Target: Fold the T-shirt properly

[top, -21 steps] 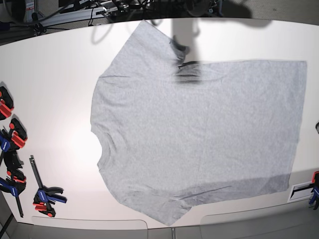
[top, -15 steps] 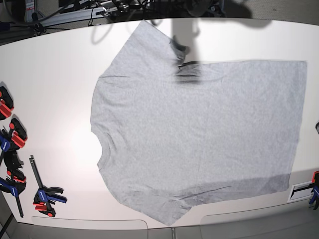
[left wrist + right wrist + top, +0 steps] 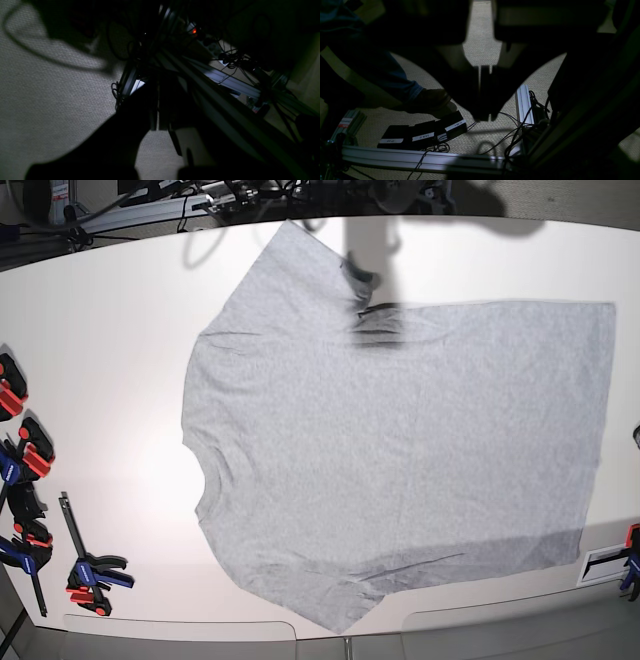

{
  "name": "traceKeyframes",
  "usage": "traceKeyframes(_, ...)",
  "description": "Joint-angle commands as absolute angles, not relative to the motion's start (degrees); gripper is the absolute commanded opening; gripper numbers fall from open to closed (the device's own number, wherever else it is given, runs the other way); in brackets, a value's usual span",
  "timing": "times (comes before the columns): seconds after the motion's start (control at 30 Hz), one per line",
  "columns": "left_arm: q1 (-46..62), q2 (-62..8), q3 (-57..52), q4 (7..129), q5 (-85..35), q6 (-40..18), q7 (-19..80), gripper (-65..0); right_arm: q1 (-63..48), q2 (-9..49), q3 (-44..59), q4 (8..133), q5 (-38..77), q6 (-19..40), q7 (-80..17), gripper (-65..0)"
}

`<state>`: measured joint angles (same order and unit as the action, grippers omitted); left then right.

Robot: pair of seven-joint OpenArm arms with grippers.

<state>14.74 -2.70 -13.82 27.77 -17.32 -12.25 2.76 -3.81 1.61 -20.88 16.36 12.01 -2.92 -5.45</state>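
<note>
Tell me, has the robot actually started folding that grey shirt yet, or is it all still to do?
Nothing looks done: the T-shirt lies spread flat on the white table, plain side up, no fold visible. Nothing is in hand either: the left gripper and right gripper are shut and empty, pointing at the floor away from the table. Every fold is left.

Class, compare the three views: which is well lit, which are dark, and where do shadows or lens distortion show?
Base view: bright and even, the T-shirt sharp on the white table, whose edges bow from wide-angle distortion; a dark shadow crosses the shirt's upper edge. Left wrist view: underexposed, the left gripper a black silhouette against carpet. Right wrist view: equally dim, the right gripper backlit, jaws together.
</note>
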Motion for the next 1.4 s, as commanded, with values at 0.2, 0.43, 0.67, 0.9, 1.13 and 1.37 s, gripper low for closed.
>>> traceKeyframes(0.2, 15.2, -2.7, -13.8, 28.2, -17.6, -12.8, 4.5, -65.0, -6.5, 2.7, -21.0, 18.3, 12.0, -3.2, -2.1, -65.0)
traceKeyframes(0.43, 18.1, -2.7, -13.8, 30.0, -21.6, -12.9, 3.2, -65.0, -15.1, 6.0, -21.0, 26.5, 12.0, -3.2, 7.1, -65.0)
traceKeyframes(0.67, 28.0, -2.7, -13.8, 43.2, -22.6, -12.9, 0.0, -65.0, -24.8, 10.1, -21.0, 38.0, 12.0, -3.2, 14.9, -65.0)
traceKeyframes(0.9, 39.3, -2.7, -13.9, 57.7, -22.6, -12.8, -1.2, -65.0, -33.7, 13.2, -21.0, 48.6, 12.6, -3.2, 16.6, -65.0)
traceKeyframes(1.13, 48.9, -3.4, -13.9, 71.6, -22.7, -12.9, -3.0, -65.0, -44.9, 13.5, -21.0, 58.7, 12.6, -3.4, 22.2, -65.0)
traceKeyframes(1.37, 56.0, -10.6, -13.9, 83.3, -30.8, -12.9, -3.0, -65.0, -56.3, 13.5, -20.8, 72.4, 12.1, -11.1, 25.6, -65.0)
